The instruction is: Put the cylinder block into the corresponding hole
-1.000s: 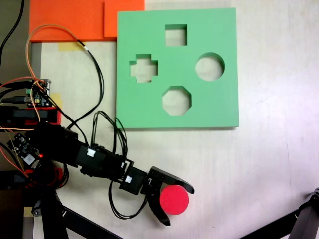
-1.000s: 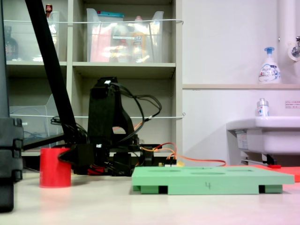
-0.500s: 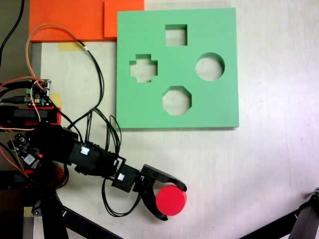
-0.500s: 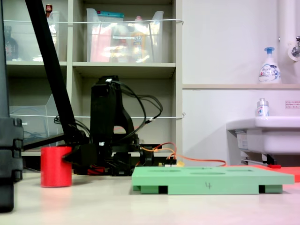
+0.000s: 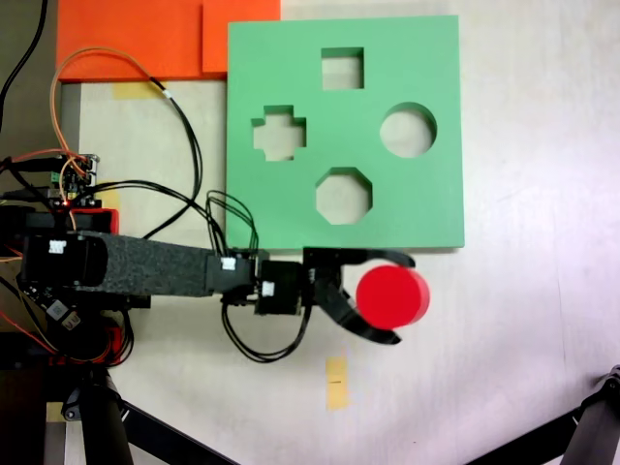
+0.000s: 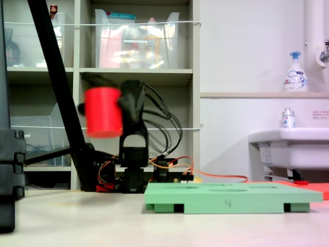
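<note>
The gripper [image 5: 387,295] is clamping the red cylinder block [image 5: 391,295] between its jaws, holding it high above the table [image 6: 103,221] just off the green foam board [image 5: 281,208]. The round hole [image 5: 408,131] is sitting empty.

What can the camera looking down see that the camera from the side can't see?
Only the first exterior view shows the cutout shapes, including the round hole, with the red cylinder short of the green board. Only the second exterior view shows the cylinder lifted high off the table. Both exterior views show the gripper holding it.
</note>
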Tool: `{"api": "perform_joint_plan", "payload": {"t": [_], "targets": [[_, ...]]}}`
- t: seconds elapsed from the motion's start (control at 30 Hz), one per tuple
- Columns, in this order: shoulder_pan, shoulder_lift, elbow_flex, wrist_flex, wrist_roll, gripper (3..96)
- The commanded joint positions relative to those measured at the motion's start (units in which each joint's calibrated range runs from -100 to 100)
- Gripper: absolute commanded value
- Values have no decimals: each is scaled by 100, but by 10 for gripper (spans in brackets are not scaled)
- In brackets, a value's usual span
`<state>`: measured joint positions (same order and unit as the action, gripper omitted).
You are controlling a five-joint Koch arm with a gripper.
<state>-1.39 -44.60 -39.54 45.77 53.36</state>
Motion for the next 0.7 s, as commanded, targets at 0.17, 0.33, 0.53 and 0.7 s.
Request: {"api": "perform_joint_plan", "payload": {"t": [0.17, 0.33, 0.53, 0.7], "targets": [[1138, 1010, 2249, -1144, -400, 205], [1553, 2113, 2568, -1076, -449, 205], [1822, 3426, 2877, -720, -449, 207], [1871, 4278, 3067, -547, -449, 207]]}}
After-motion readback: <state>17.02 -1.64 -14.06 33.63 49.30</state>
